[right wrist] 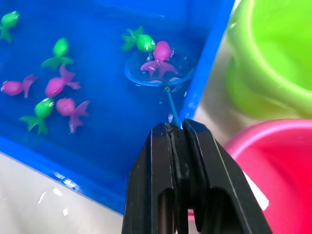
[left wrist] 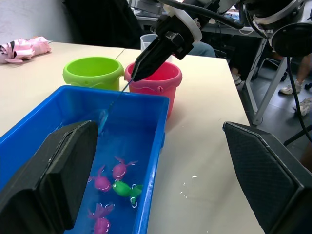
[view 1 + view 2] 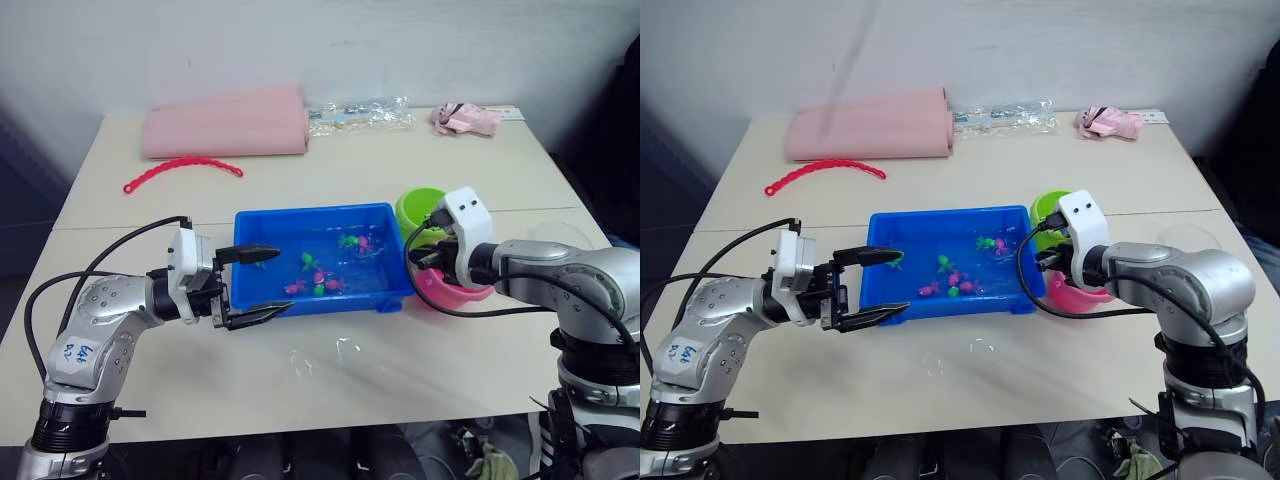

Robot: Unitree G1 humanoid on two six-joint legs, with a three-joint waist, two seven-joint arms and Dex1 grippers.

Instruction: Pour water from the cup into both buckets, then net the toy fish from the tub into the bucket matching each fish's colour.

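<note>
The blue tub (image 3: 310, 213) sits mid-table, holding water and several pink and green toy fish (image 1: 56, 84). My right gripper (image 1: 176, 127) is shut on the thin handle of the net (image 1: 141, 83). The net's hoop lies in the water at the tub's right end, around a pink fish (image 1: 159, 52) with a green fish (image 1: 142, 42) at its edge. The green bucket (image 3: 416, 206) and the pink bucket (image 3: 455, 294) stand just right of the tub, under my right gripper (image 3: 425, 258). My left gripper (image 3: 284, 281) is open at the tub's left end, holding nothing. The clear cup (image 3: 560, 234) stands behind my right arm.
A pink folded pad (image 3: 225, 125), a red beaded strip (image 3: 183, 168), a clear plastic bag (image 3: 360, 115) and a pink cloth item (image 3: 465, 118) lie along the far side of the table. Water drops (image 3: 320, 355) spot the table in front of the tub.
</note>
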